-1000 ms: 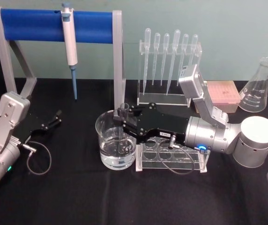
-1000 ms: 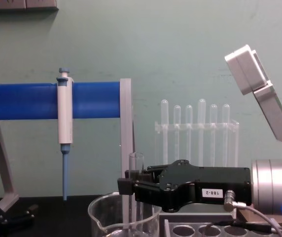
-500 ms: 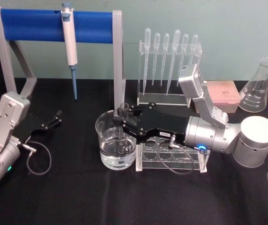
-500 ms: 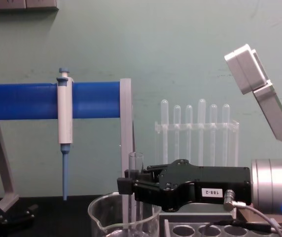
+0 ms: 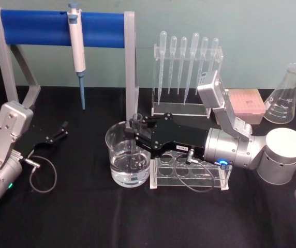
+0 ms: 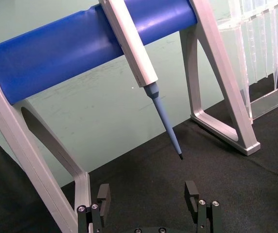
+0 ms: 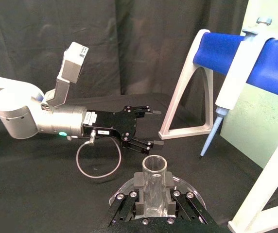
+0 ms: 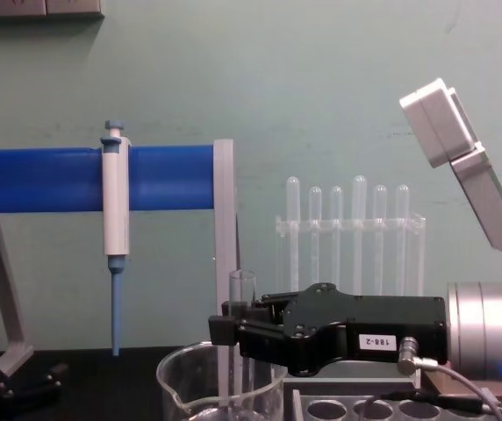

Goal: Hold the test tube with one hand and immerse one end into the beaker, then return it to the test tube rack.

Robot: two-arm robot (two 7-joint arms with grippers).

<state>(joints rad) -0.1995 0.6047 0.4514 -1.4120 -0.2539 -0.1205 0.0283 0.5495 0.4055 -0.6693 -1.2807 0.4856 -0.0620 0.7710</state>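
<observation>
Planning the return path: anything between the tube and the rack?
Only the beaker's wall: the right gripper holds the tube upright, lower end inside the beaker, so it must lift over the rim. The rack sits beside the beaker, under that gripper's body, with its cable looping over it. The left gripper is parked far left.

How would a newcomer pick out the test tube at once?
Find the blue-barred stand; the beaker sits before its right leg. The test tube dips upright into it, clamped by the right end effector. Unlike the racked pipettes, it is wider and open-rimmed.

Clear test tube (image 8: 242, 296), black right gripper (image 5: 133, 129)
</observation>
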